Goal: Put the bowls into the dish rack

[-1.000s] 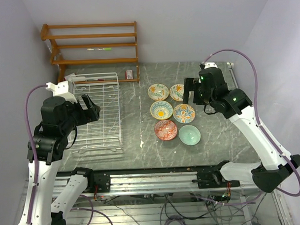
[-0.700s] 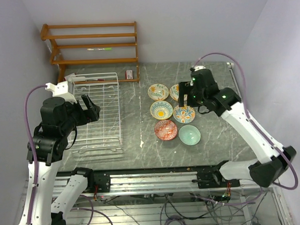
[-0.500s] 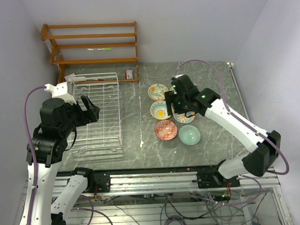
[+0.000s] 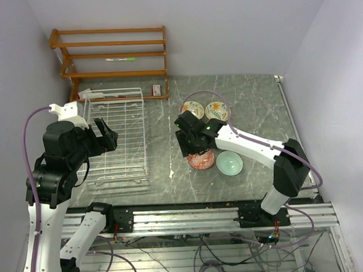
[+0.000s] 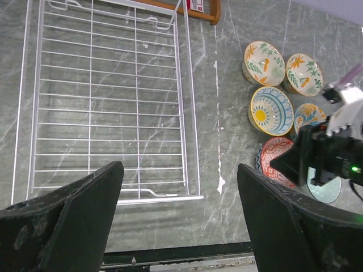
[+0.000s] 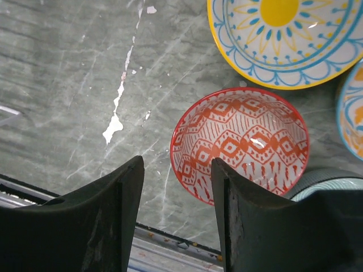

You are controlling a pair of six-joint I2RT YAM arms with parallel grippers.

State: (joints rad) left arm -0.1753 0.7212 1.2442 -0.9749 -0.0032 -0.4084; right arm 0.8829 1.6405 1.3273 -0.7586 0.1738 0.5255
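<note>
Six bowls sit in a tight cluster on the grey marble table, all to the right of the white wire rack.

The right gripper hangs low over the near-left edge of the cluster, with its fingers spread part-way. They straddle the rim of the red bowl, one finger outside over the table and the other above the patterned inside. A gap shows on both sides of the rim, and nothing is pinched. Whether either finger touches the bowl cannot be told.

The mint bowl stands just right of the red one. The blue-and-yellow sun bowl lies just behind it, and an orange-and-blue bowl is to that bowl's right. Two cream floral bowls make up the far row. From overhead, the right arm reaches across and hides the middle of the group.

The left gripper hovers above the near end of the rack, jaws spread wide and holding nothing.

A brown wooden shelf stands against the back wall, behind the rack.
</note>
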